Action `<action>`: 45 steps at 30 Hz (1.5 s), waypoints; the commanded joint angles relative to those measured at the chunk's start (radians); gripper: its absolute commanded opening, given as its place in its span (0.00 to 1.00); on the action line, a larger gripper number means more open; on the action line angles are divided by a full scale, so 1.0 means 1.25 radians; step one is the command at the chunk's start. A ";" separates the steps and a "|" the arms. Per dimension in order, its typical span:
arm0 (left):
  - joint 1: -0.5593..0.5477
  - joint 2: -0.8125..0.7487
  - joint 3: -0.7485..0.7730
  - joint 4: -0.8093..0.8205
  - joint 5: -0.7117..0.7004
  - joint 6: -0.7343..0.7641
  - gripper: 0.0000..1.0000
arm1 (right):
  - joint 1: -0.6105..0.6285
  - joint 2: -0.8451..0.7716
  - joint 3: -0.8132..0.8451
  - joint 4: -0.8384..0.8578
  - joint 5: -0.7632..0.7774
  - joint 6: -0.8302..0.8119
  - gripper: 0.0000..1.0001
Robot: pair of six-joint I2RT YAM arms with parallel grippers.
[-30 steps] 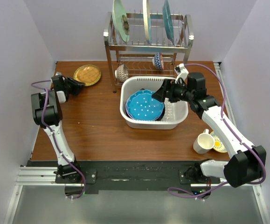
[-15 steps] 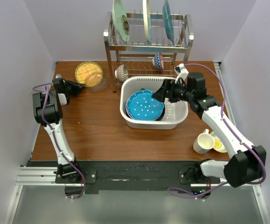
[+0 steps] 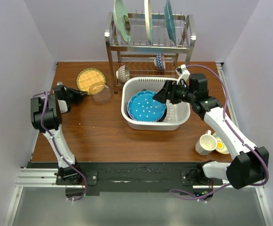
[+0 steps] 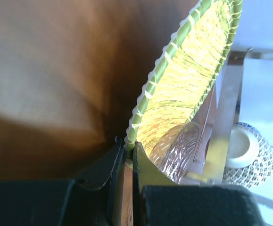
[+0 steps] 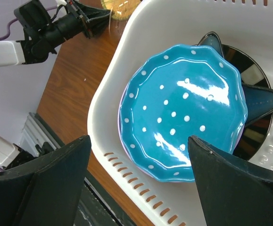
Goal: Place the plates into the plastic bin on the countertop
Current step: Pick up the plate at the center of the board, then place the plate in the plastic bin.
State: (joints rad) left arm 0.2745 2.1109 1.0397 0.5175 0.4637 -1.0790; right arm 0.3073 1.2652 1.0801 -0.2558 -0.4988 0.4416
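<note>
My left gripper (image 3: 82, 94) is shut on the near rim of the amber patterned plate (image 3: 90, 79) and holds it tilted on the countertop (image 3: 94, 132). The left wrist view shows the jaws (image 4: 126, 143) pinching the plate's green rim (image 4: 183, 80). The white plastic bin (image 3: 127, 115) holds the blue dotted plate (image 3: 146, 105) on top of a stack. In the right wrist view the blue dotted plate (image 5: 183, 110) lies over the blue star-shaped plate (image 5: 261, 99) and a lavender edge. My right gripper (image 3: 162, 95) hovers open and empty over the bin (image 5: 103, 117).
A clear ribbed glass dish (image 3: 101, 92) lies just right of the amber plate, also in the left wrist view (image 4: 174, 150). The steel wire rack (image 3: 150, 47) stands behind the bin with three big plates and small bowls. A mug (image 3: 205, 142) and saucer (image 3: 220, 143) sit at right.
My left gripper has gripped the amber plate by its rim and drawn it slightly nearer, uncovering more of the clear glass dish. The right arm has not moved.
</note>
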 commanded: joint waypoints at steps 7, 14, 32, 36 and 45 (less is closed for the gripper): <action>0.003 -0.205 -0.060 -0.155 -0.179 0.153 0.00 | 0.001 -0.018 -0.023 0.051 -0.038 0.031 0.87; 0.004 -0.341 -0.050 -0.191 -0.272 0.224 0.00 | 0.001 -0.013 -0.032 0.073 -0.053 0.047 0.87; 0.004 -0.490 -0.033 -0.267 -0.018 0.274 0.00 | 0.009 0.022 -0.048 0.155 -0.127 0.092 0.88; 0.001 -0.540 -0.039 -0.324 0.006 0.306 0.00 | 0.013 0.033 -0.050 0.168 -0.136 0.098 0.88; 0.005 -0.625 -0.043 -0.409 0.120 0.359 0.00 | 0.028 0.077 -0.055 0.237 -0.157 0.114 0.88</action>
State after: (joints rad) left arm 0.2745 1.3914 0.9684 0.0078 0.4866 -0.6685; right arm 0.3313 1.3346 1.0103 -0.0433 -0.6525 0.5732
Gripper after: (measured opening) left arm 0.128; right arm 0.878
